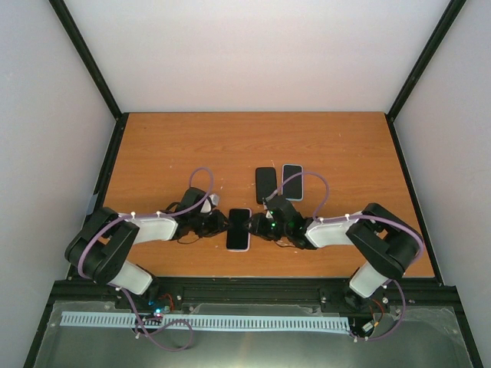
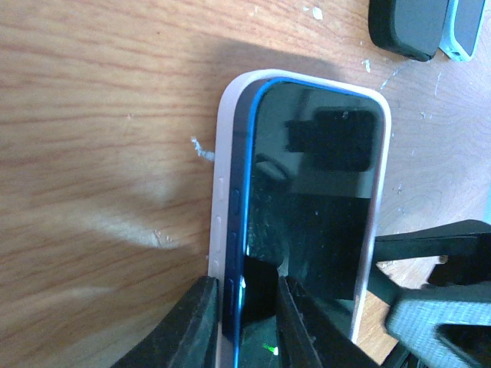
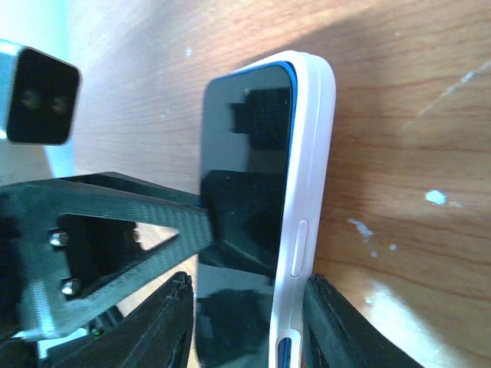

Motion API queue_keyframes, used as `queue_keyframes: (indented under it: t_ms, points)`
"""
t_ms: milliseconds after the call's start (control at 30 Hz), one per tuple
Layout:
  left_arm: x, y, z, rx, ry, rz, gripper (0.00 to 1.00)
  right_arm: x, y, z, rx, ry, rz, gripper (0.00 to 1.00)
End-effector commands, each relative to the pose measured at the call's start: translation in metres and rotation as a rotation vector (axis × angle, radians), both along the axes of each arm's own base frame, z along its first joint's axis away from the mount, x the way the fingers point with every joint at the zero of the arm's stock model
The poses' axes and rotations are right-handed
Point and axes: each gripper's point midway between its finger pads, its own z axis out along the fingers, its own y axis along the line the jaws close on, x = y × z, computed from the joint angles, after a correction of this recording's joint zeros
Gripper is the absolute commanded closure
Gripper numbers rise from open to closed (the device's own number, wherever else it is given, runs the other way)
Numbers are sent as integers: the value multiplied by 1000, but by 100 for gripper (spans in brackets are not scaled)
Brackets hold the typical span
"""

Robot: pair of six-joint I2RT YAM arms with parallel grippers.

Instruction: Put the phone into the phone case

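The blue-edged phone (image 1: 238, 227) with a dark screen lies face up in the white phone case (image 2: 223, 192) near the table's front middle. In the left wrist view the phone's (image 2: 314, 192) left long edge rides above the case wall. My left gripper (image 1: 225, 224) (image 2: 242, 330) is shut over that left edge, with one finger outside the case and one on the screen. My right gripper (image 1: 255, 227) (image 3: 245, 337) is open around the opposite side. One of its fingers is against the case's (image 3: 307, 192) outer wall and the other is over the phone's screen (image 3: 245, 153).
A black phone or case (image 1: 265, 185) and a pale blue-rimmed one (image 1: 292, 182) lie side by side just behind the right gripper. They also show in the left wrist view (image 2: 406, 27). The wooden table (image 1: 230, 146) stretches back to the white walls.
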Motion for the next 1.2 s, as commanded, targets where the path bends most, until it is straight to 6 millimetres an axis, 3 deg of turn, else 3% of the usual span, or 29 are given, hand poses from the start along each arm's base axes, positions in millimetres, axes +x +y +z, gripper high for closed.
queue_keyframes:
  t_ms: [0, 367, 667, 800, 933, 1067, 1167]
  points:
    - [-17, -13, 10, -88, 40, -51, 73, -3, 36, 79, 299, -113, 90, 61]
    - [-18, -8, 8, -56, 29, -50, 65, -4, 39, 64, 311, -69, 91, 61]
    - [-21, -9, 12, -87, 20, -55, 71, -4, 46, 59, 311, -54, 119, 63]
    - [-21, -9, 14, -89, 13, -56, 70, -3, 48, 53, 299, -48, 126, 69]
    - [-21, -9, 12, -90, 15, -49, 70, -5, 54, 60, 369, -41, 152, 70]
    - [-21, -6, 11, -72, 7, -44, 64, -5, 55, 62, 376, -40, 159, 69]
    - [-20, -5, 14, -66, -4, -42, 62, -4, 51, 53, 329, -39, 146, 74]
